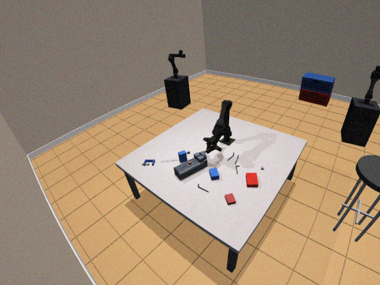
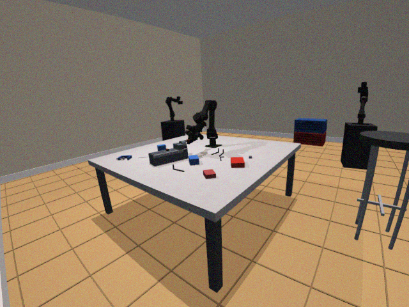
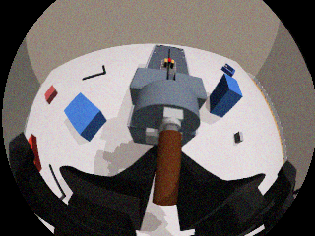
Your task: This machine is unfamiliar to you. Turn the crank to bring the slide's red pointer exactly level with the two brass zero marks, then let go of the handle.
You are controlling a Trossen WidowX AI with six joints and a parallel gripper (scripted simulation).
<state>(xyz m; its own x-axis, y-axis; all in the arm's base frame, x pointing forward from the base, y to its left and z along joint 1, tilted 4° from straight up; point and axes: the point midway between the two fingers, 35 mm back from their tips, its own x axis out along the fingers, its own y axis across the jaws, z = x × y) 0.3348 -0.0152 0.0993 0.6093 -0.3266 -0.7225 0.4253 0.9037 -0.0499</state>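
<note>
A dark grey slide machine [image 1: 189, 168] [image 2: 167, 155] [image 3: 164, 94] lies on the white table [image 1: 260, 143] [image 2: 264, 148]. Its brown crank handle [image 3: 168, 165] [image 1: 206, 150] sticks out of the near end block towards me in the wrist view. My gripper [image 3: 164, 149] [image 1: 211, 148] [image 2: 190, 137] is shut on the crank handle at the machine's end nearest the arm's base. The red pointer [image 3: 169, 62] [image 1: 189, 162] shows small on the slide's top, with brass marks beside it. I cannot tell whether it is level with them.
Blue blocks [image 1: 182, 155] [image 1: 214, 173] [image 3: 85, 116] [image 3: 226, 94] flank the machine. Red blocks [image 1: 251, 179] [image 1: 230, 198], a blue clamp [image 1: 148, 161] and several dark hex keys [image 1: 202, 187] [image 1: 233, 158] lie on the table. A stool [image 1: 369, 171] stands to the right.
</note>
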